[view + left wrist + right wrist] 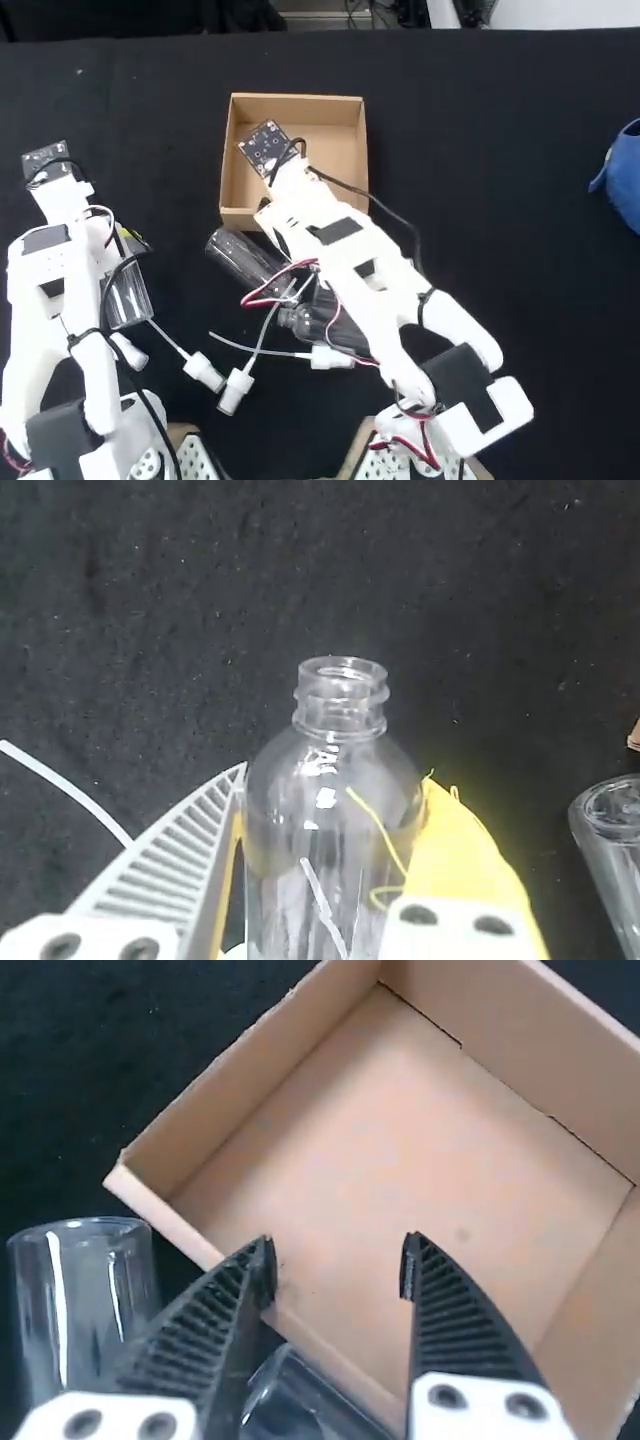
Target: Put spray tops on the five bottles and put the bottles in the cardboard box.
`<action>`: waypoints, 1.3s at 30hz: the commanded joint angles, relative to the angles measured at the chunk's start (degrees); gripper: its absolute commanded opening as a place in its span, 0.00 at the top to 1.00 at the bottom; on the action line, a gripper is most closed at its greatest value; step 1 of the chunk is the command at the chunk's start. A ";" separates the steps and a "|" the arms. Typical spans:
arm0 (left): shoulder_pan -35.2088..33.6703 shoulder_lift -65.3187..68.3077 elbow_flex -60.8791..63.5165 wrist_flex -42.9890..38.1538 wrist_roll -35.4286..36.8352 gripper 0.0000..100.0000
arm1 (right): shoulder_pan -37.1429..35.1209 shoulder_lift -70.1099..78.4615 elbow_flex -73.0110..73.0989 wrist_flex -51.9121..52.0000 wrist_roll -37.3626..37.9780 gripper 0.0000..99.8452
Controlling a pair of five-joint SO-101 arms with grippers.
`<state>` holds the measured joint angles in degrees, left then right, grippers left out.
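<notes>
High view: nothing is seen packed in the box (228, 170), and no bottle is seen capped. Tops (205, 372) lie loose at the near side. An uncapped bottle (340, 720) is clamped by the left gripper (335, 800) at the left. The right gripper (338, 1250) is held part open over the box, empty.

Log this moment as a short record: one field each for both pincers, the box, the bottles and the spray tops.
left pincer: shut on a clear bottle, neck bare
right pincer: open, empty, over the box
box: no bottle seen inside
other bottles: lying by the box, partly under the right arm; count unclear
spray tops: at least three loose on the table
</notes>
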<state>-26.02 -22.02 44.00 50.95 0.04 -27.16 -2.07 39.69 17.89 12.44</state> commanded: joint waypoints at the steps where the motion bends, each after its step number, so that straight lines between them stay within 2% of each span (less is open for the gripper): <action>1: -0.48 -2.81 -1.19 0.53 0.35 0.97 | -0.79 0.31 -2.07 -0.62 0.09 0.80; 5: -0.48 -2.81 -1.27 0.53 0.35 0.97 | -0.53 -3.03 -2.24 -0.35 1.49 0.80; 11: -0.48 -2.81 -1.27 0.44 0.35 0.97 | -3.78 -11.47 -1.63 8.53 2.02 0.80; 18: -0.48 -2.81 -1.19 0.53 0.26 0.97 | -4.22 -2.59 -5.05 8.70 7.47 0.80; 23: -0.48 -2.81 -1.19 0.53 0.18 0.97 | -3.87 3.82 -10.95 12.84 8.09 0.73; 27: -0.48 -2.81 -1.19 0.53 0.18 0.97 | -3.96 6.73 -14.11 15.21 8.70 0.73; 29: -0.48 -2.81 -1.19 0.53 0.18 0.97 | -3.96 7.69 -14.29 15.12 10.64 0.78; 34: -0.48 -2.81 -1.19 0.53 0.09 0.97 | -3.87 9.36 -14.29 15.03 13.98 0.99; 39: -0.48 -2.81 -1.19 0.53 0.09 0.97 | -2.46 9.19 -13.93 15.56 14.15 0.99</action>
<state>-26.02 -22.02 44.00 50.95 0.04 -30.15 7.43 28.35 32.75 25.98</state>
